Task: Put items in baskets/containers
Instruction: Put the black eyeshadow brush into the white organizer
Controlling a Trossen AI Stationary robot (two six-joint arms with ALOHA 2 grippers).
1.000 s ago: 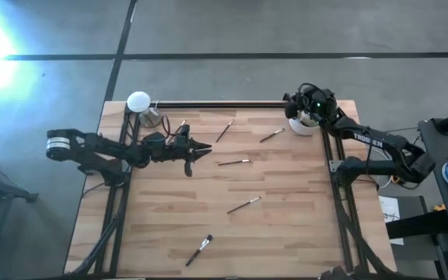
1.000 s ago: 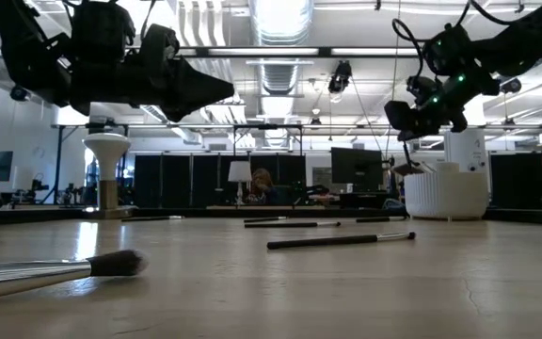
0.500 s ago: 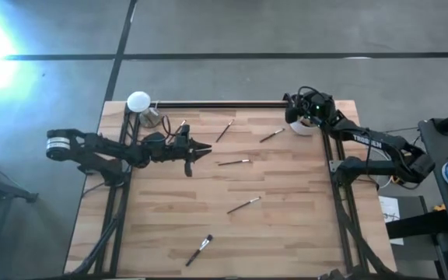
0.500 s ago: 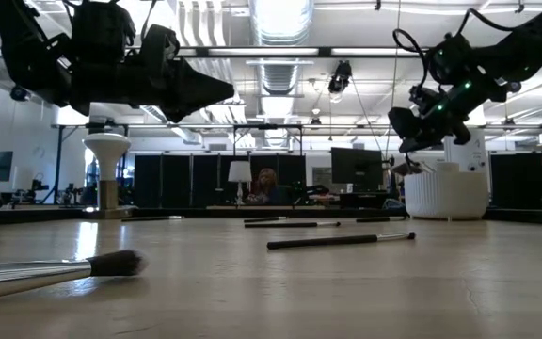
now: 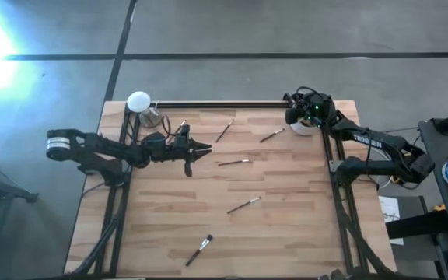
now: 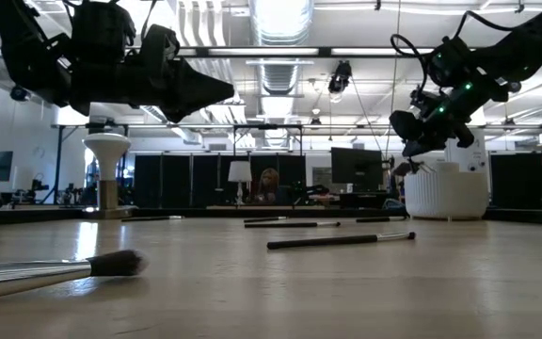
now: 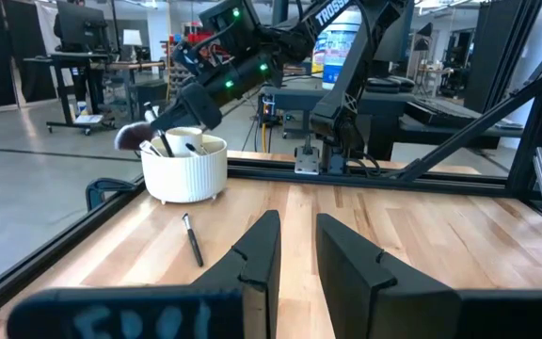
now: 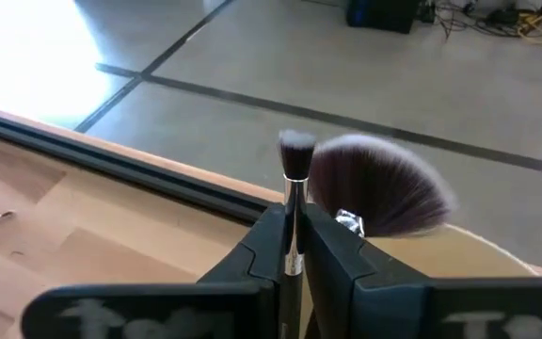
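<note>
Right wrist view: right gripper point(image 8: 294, 247) jaws clamp a brush point(image 8: 295, 179) above the cup point(image 8: 459, 252).

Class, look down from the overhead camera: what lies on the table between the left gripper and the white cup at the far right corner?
In the high view, three brushes lie between the left gripper and the cup: two slanted ones and one lying crosswise, with bare wood around them.

The cup point(image 5: 302, 127) is mostly hidden beneath the right arm — its dividers cannot be made out.
</note>
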